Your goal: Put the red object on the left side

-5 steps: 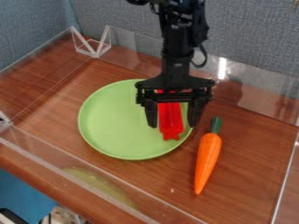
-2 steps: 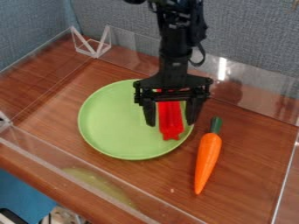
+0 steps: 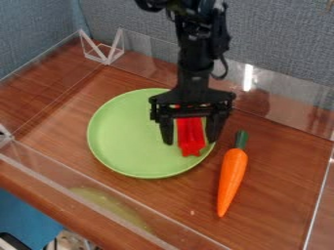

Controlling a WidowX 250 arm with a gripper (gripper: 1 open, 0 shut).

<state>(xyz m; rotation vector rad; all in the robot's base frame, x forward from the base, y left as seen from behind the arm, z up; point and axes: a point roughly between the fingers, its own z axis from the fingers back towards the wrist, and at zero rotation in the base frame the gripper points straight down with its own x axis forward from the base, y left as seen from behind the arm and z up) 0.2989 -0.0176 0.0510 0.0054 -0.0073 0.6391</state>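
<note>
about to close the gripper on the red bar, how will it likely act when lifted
The red bar looks like stiff plastic, lying straight on the green plate, so it probably won't sag. Its flat, narrow shape suggests it's fairly light and unlikely to roll, though the smooth-looking plate may let it slide if nudged.

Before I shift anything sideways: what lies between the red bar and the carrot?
Between the red bar and the carrot, the camera view shows a strip of the green plate's right edge, then bare wooden tabletop.
</note>
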